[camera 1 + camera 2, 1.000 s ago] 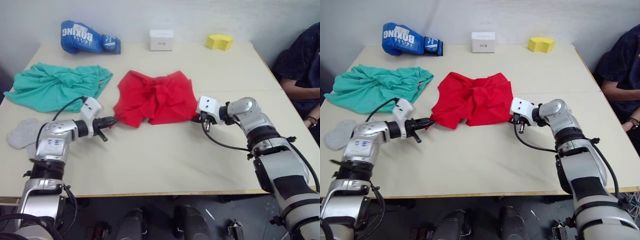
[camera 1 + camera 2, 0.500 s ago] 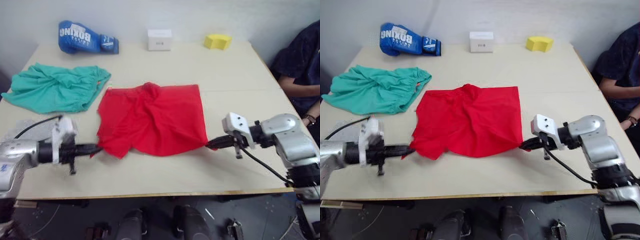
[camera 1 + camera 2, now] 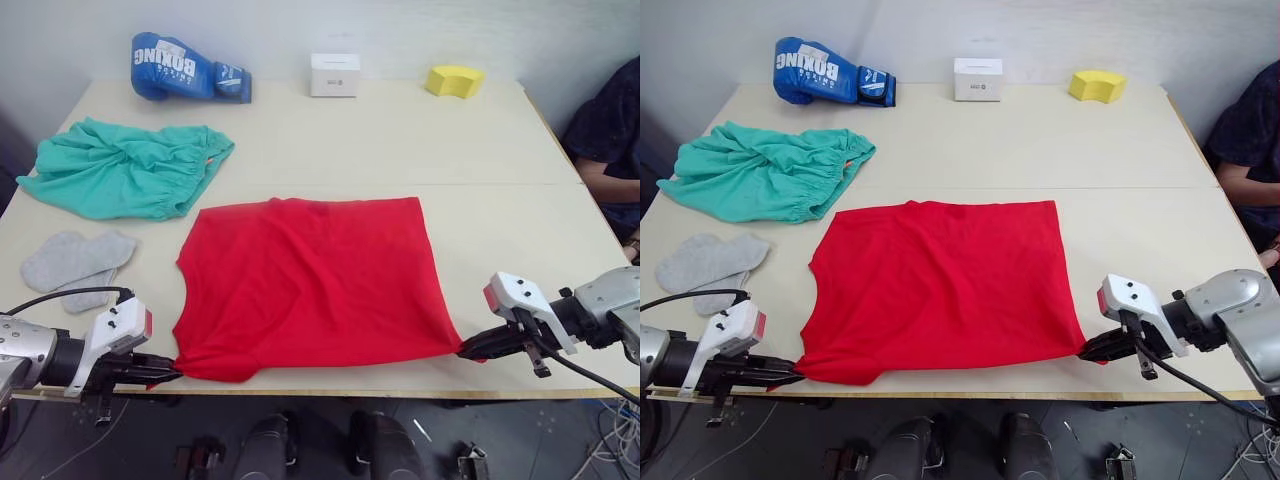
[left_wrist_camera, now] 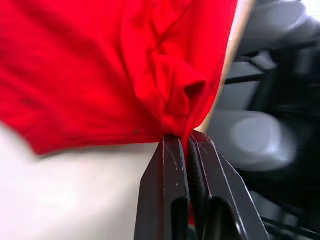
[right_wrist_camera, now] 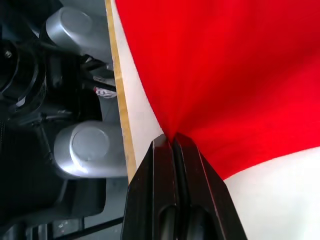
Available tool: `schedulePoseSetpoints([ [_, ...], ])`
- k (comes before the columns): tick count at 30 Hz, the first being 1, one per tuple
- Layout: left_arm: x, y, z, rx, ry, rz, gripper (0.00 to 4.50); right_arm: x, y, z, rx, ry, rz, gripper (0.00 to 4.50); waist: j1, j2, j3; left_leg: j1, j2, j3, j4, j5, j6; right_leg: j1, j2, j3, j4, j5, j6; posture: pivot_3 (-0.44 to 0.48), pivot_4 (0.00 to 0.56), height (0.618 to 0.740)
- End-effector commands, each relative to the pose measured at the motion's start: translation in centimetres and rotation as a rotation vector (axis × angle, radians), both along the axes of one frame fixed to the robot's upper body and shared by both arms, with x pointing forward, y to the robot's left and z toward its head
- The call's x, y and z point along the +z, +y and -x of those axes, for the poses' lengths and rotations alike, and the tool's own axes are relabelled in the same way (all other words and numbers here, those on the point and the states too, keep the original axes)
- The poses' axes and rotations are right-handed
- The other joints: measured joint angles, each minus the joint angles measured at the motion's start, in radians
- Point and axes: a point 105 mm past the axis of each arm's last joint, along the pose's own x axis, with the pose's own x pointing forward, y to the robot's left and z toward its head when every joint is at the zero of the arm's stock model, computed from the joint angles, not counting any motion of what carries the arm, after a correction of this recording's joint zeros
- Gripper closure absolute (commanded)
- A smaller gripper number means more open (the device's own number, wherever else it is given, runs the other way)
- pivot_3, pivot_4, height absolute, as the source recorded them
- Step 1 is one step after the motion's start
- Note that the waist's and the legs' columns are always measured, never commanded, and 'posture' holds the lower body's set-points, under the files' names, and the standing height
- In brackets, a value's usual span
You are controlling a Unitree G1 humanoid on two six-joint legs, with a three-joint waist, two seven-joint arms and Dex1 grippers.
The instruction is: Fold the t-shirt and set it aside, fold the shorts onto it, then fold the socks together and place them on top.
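The red t-shirt lies spread flat in the middle of the table, reaching its front edge. My left gripper is shut on the t-shirt's near left corner. My right gripper is shut on its near right corner. Both grippers sit at the table's front edge. The teal-green shorts lie crumpled at the far left. The light grey socks rest side by side near the left edge, in front of the shorts.
A blue boxing glove, a white box and a yellow sponge line the back of the table. A person in dark clothing sits at the right side.
Both grippers have pulled the t-shirt's corners back to the front edge and apart. The crumpled shirt now lies stretched flat. The camera has also shifted.
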Motion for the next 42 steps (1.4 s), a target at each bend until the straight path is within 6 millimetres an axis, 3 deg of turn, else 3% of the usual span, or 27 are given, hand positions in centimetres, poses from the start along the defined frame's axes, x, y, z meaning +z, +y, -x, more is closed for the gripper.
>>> schedulePoseSetpoints([
  [1,3.6,-0.6,-3.0,0.012,-0.189,0.060,4.48,3.6,0.1,-3.1,-0.033,-0.199,-0.081,4.50,-0.001,0.001,0.001,-0.001,0.000,0.000,0.001,0.000,0.000,-0.001,0.000,0.000,0.000,0.000,0.001,0.000,0.150,0.740],
  [5,10.7,0.4,-13.1,0.263,-0.740,0.061,4.48,11.2,-0.4,-9.7,-0.192,-0.558,-0.241,4.50,0.009,0.002,0.003,0.001,0.000,0.001,0.003,0.006,-0.001,0.003,0.002,-0.002,0.001,0.006,0.002,0.000,0.150,0.740],
  [7,15.5,1.3,-17.0,0.434,-0.977,0.056,4.48,15.7,-2.3,-13.9,-0.437,-0.762,-0.289,4.50,0.010,0.000,0.004,0.000,0.000,0.003,0.004,0.012,-0.003,0.002,0.004,-0.002,0.003,0.009,0.003,0.000,0.150,0.740],
  [8,18.7,1.7,-18.3,0.516,-1.139,0.054,4.48,18.7,-3.1,-15.3,-0.547,-0.914,-0.329,4.50,0.010,-0.002,0.004,-0.002,0.000,0.005,0.005,0.014,-0.004,-0.001,0.004,-0.003,0.006,0.010,0.003,0.000,0.150,0.740],
  [10,26.0,2.5,-18.5,0.691,-1.493,0.097,4.48,24.8,-4.4,-16.0,-0.712,-1.172,-0.482,4.50,0.010,-0.006,0.006,-0.013,0.000,0.009,0.011,0.018,0.001,-0.015,0.004,-0.004,0.014,0.010,0.004,0.000,0.150,0.740],
  [11,29.9,2.7,-17.2,0.761,-1.673,0.161,4.48,27.9,-5.2,-15.4,-0.780,-1.331,-0.547,4.50,0.010,-0.007,0.006,-0.018,0.000,0.009,0.012,0.018,0.002,-0.018,0.004,-0.005,0.015,0.011,0.006,0.000,0.150,0.740],
  [13,34.9,3.1,-14.1,0.822,-1.948,0.241,4.48,31.6,-6.1,-13.8,-0.831,-1.548,-0.632,4.50,0.008,-0.011,0.008,-0.031,0.001,0.011,0.017,0.018,0.003,-0.028,0.005,-0.007,0.016,0.012,0.007,0.000,0.150,0.740],
  [15,38.0,2.3,-11.2,0.749,-2.118,0.300,4.48,32.8,-6.3,-12.2,-0.791,-1.718,-0.599,4.50,0.007,-0.011,0.008,-0.035,0.000,0.018,0.015,0.017,0.005,-0.035,0.001,-0.015,0.014,0.013,0.009,0.000,0.150,0.740],
  [17,36.3,-0.4,-11.5,0.484,-2.071,0.234,4.48,30.6,-6.0,-12.5,-0.717,-1.731,-0.503,4.50,0.006,-0.010,0.007,-0.031,0.000,0.023,0.016,0.012,0.009,-0.034,0.000,-0.031,0.014,0.013,0.009,0.000,0.150,0.740],
  [19,31.3,-2.7,-12.9,0.226,-1.871,0.177,4.48,26.7,-6.0,-13.3,-0.667,-1.651,-0.438,4.50,0.006,-0.007,0.002,-0.021,0.000,0.030,0.015,0.005,0.015,-0.027,-0.001,-0.036,0.016,0.013,0.009,0.000,0.150,0.740],
  [22,19.4,-2.7,-14.0,0.022,-1.389,-0.028,4.48,17.6,-5.3,-14.1,-0.544,-1.411,-0.258,4.50,0.000,-0.003,0.001,-0.001,0.002,0.041,0.015,-0.007,0.021,-0.008,-0.004,-0.039,0.010,0.009,0.015,0.000,0.150,0.740],
  [24,12.8,-1.4,-13.0,0.035,-1.086,-0.129,4.48,10.4,-4.4,-13.1,-0.434,-1.150,-0.132,4.50,-0.010,-0.004,0.003,-0.006,0.001,0.043,0.018,-0.008,0.023,-0.011,-0.005,-0.033,0.008,0.007,0.017,0.000,0.150,0.740],
  [26,8.6,-1.3,-11.2,0.044,-0.919,-0.190,4.48,4.3,-4.1,-10.5,-0.344,-0.883,-0.028,4.50,-0.015,-0.004,0.011,-0.013,0.002,0.043,0.027,-0.009,0.024,-0.016,-0.004,-0.030,0.012,0.007,0.018,0.000,0.150,0.740],
  [27,6.7,-1.3,-10.2,0.075,-0.791,-0.193,4.48,3.0,-3.9,-9.3,-0.322,-0.810,-0.029,4.50,-0.014,-0.003,0.011,-0.019,0.004,0.043,0.034,-0.009,0.025,-0.020,-0.004,-0.030,0.016,0.008,0.018,0.000,0.150,0.740],
  [30,3.7,-2.3,-7.7,0.061,-0.610,-0.215,4.48,0.3,-4.4,-7.0,-0.327,-0.625,0.015,4.50,-0.015,-0.003,0.012,-0.019,0.005,0.040,0.039,-0.010,0.027,-0.018,-0.005,-0.025,0.016,0.012,0.017,0.000,0.150,0.740],
  [33,1.3,-2.6,-5.2,0.041,-0.413,-0.251,4.48,-0.8,-5.3,-5.5,-0.329,-0.494,0.057,4.50,-0.016,0.000,0.011,-0.003,0.007,0.041,0.034,-0.016,0.026,-0.002,-0.009,-0.022,0.001,0.020,0.013,0.000,0.150,0.740],
  [36,0.6,-2.4,-4.6,0.048,-0.387,-0.267,4.48,-1.6,-5.8,-3.9,-0.312,-0.366,0.082,4.50,-0.012,-0.002,0.008,0.003,0.013,0.041,0.023,-0.016,0.024,0.004,-0.004,-0.015,-0.006,0.020,0.004,0.000,0.150,0.740],
  [37,0.5,-2.3,-4.4,0.055,-0.372,-0.269,4.48,-1.8,-5.8,-3.3,-0.306,-0.323,0.087,4.50,-0.008,-0.002,0.008,0.007,0.011,0.041,0.018,-0.014,0.022,0.003,-0.003,-0.009,-0.006,0.011,-0.010,0.000,0.150,0.740],
  [40,-0.4,-1.9,-3.5,0.070,-0.283,-0.265,4.48,-2.0,-5.4,-2.4,-0.297,-0.250,0.065,4.50,0.001,-0.001,0.007,0.007,0.012,0.043,0.015,-0.011,0.005,-0.007,-0.004,-0.012,0.004,0.011,-0.002,0.000,0.150,0.740],
  [42,-1.0,-1.5,-2.8,0.067,-0.232,-0.270,4.48,-2.1,-4.8,-1.8,-0.284,-0.208,0.055,4.50,0.001,-0.001,0.007,0.006,0.015,0.045,0.018,-0.011,0.004,-0.010,-0.001,-0.014,0.012,0.004,-0.004,0.000,0.150,0.740],
])
